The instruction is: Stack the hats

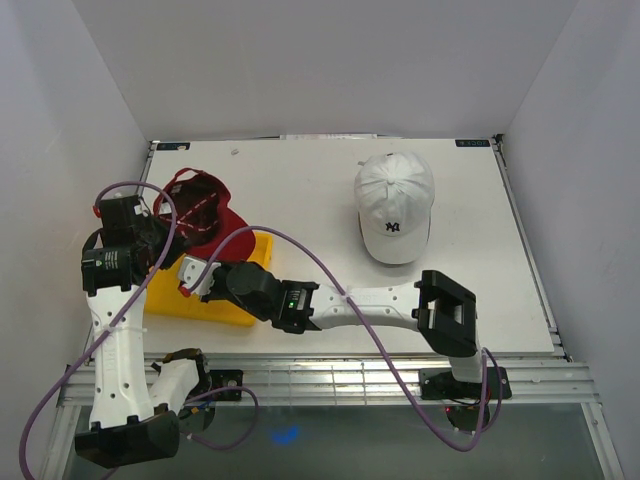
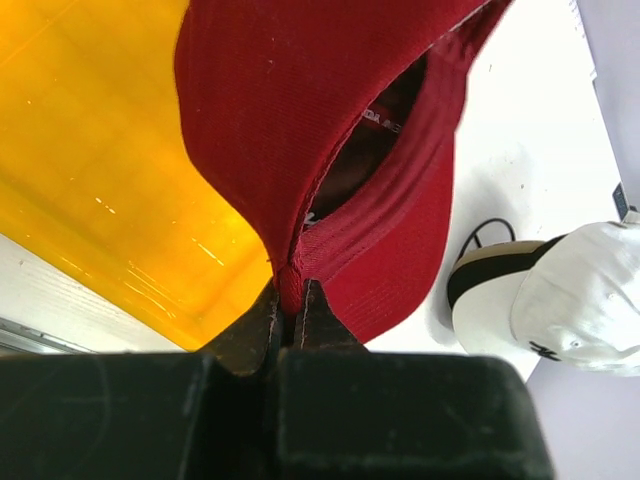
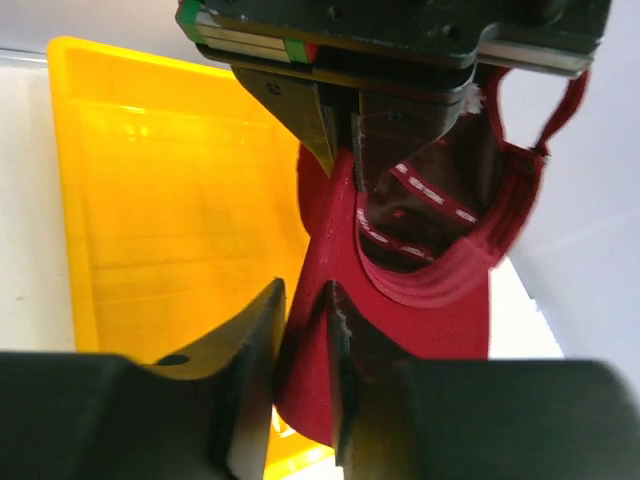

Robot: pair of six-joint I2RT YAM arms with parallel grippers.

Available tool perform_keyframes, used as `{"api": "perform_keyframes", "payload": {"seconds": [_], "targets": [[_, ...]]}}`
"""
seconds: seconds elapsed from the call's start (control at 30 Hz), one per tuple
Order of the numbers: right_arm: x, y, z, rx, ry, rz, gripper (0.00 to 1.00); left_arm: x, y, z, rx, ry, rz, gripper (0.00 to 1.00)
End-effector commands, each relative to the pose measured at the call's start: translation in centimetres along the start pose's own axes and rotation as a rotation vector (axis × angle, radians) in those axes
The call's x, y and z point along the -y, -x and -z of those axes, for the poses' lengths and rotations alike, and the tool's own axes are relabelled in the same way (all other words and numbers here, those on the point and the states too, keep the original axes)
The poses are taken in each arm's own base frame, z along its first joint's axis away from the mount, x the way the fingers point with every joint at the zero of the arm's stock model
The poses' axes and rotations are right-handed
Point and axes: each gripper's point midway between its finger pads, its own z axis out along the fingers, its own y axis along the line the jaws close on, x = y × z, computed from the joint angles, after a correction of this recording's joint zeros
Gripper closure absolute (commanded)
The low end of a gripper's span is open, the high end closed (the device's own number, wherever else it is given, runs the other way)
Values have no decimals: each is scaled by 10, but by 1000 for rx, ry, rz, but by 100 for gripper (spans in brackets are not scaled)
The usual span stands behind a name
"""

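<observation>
A red cap (image 1: pixel 203 212) hangs upside down over the far end of the yellow tray, its inside showing. My left gripper (image 1: pixel 166 243) is shut on its side edge; in the left wrist view the jaws (image 2: pixel 292 296) pinch the red fabric (image 2: pixel 300 120). My right gripper (image 1: pixel 192 273) is closing on the red brim (image 3: pixel 420 310), which fills the narrow gap between the fingers in the right wrist view (image 3: pixel 305 300). The left gripper (image 3: pixel 340 150) shows there above the cap. A white cap with an NY logo (image 1: pixel 393 205) lies on the table at the right, also in the left wrist view (image 2: pixel 580 300). No other caps show.
The yellow tray (image 1: pixel 228 305) sits at the near left of the white table, under and beside the red cap, and shows in both wrist views (image 2: pixel 90 180) (image 3: pixel 170 200). White walls close in the table on three sides. Purple cables loop over the arms.
</observation>
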Motion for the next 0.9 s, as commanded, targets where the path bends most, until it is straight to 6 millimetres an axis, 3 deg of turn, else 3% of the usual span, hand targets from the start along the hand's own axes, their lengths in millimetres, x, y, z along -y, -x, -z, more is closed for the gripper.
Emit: {"api": "perform_keyframes", "payload": {"seconds": [0.0,0.1,0.27,0.4,0.43,0.57,0.77,0.87], "targets": [[18,22,-2,42,-52,-38,77,16,5,15,28,-72,-7,100],[17,21,0,34,-42,-50,92,19,5,16,26,-94,-9,100],[21,25,14,41,-26,-107,92,34,9,20,37,-166,-16,99],[21,23,28,32,-12,-158,92,55,15,29,57,-270,-30,78],[20,19,31,22,-9,-171,92,60,15,31,57,-294,-35,68],[27,21,45,10,-18,-222,92,84,31,46,112,-388,-60,50],[45,23,62,-16,-67,-284,92,127,58,75,187,-554,-38,42],[60,21,68,-35,-110,-315,92,163,84,107,253,-680,-25,41]]}}
